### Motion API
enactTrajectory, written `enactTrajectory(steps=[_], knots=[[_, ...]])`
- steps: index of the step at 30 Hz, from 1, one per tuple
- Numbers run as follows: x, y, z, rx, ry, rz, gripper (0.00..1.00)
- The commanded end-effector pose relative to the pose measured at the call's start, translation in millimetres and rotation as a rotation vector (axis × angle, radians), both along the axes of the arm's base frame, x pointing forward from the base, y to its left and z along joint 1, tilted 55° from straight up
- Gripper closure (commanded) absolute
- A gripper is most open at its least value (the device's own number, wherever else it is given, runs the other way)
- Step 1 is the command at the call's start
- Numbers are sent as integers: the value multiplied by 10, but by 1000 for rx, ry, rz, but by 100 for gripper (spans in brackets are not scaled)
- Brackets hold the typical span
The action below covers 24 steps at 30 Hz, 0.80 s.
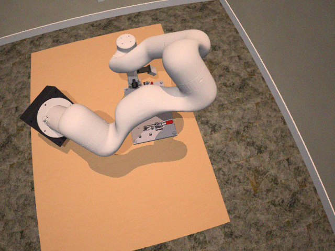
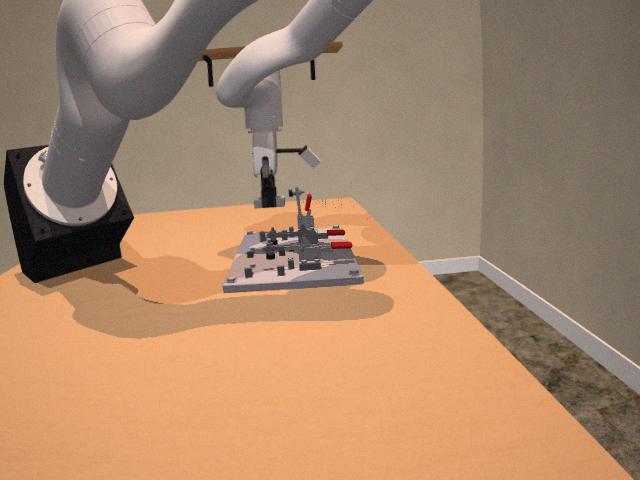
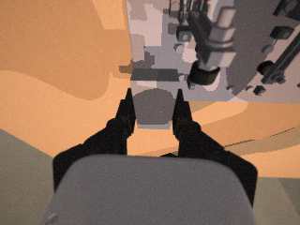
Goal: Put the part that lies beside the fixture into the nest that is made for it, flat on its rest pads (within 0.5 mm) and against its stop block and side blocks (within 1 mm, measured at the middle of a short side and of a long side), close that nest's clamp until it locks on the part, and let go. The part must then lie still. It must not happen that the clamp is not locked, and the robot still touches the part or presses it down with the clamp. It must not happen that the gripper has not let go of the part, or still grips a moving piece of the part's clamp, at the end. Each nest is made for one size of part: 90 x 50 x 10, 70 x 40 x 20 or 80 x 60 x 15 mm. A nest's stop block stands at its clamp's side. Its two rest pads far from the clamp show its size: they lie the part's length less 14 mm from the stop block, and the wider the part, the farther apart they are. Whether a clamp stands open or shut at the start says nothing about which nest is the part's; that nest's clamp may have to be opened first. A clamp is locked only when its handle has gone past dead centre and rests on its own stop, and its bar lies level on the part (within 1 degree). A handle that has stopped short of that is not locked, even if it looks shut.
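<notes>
The grey rectangular part is between the black fingers of my gripper, which is shut on it. It hangs above the far end of the fixture plate, overlapping its edge in the wrist view. The far clamp stands open, its bar upright and its red handle raised; its black-tipped spindle is right of the part in the wrist view. The other two red handles lie low. The arm hides much of the fixture in the top view.
The raised clamp bar stands close beside the held part. Small blocks and pads rise from the plate. The arm's black base stands on the wooden table at the left.
</notes>
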<state>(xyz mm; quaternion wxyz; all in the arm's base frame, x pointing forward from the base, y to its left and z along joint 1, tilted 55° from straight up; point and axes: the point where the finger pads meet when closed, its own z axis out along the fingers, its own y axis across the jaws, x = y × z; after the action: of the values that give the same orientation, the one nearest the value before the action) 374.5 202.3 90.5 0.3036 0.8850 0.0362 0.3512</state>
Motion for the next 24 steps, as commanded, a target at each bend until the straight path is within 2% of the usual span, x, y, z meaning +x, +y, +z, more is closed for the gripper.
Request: enactTrajectory(steps=[1, 12, 24], knots=[[-9, -87, 63, 1, 0, 1, 100], [-22, -207, 138, 1, 0, 1, 100], [-23, -218, 144, 1, 0, 1, 100]])
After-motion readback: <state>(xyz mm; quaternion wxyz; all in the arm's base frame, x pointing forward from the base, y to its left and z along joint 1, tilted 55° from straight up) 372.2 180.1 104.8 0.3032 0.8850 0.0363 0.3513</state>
